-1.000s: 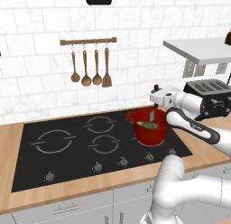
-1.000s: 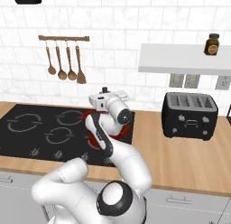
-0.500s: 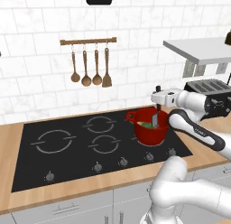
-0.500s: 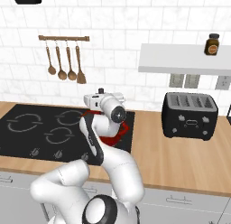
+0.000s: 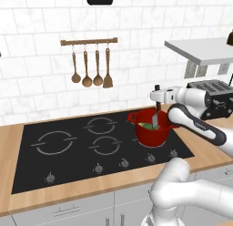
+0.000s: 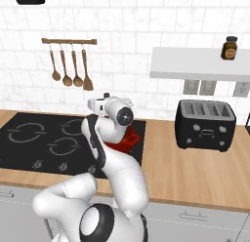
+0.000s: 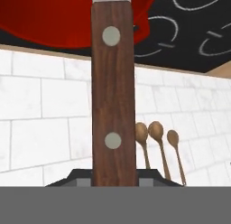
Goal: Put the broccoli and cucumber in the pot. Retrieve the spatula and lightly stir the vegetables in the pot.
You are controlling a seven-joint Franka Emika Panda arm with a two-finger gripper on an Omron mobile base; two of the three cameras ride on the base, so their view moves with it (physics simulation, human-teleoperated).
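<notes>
On the wall at the left the wooden spoons (image 5: 86,69) hang from their rail, out of the way of the stove top (image 5: 68,147) below. Right of them the red pot (image 5: 151,130) sits on a front burner with green vegetables (image 5: 146,125) inside. Above it the end effector (image 5: 157,98) is clamped on the spatula (image 5: 155,115) by its brown handle (image 7: 113,92), blade pointing down into the pot, apparently so it can stir lightly.

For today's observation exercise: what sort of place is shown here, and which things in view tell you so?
A rendered home kitchen, most likely. A black cooktop is set into a wooden counter, with a red pot on it, wooden utensils hanging on the white tiled wall, and a black toaster.
</notes>
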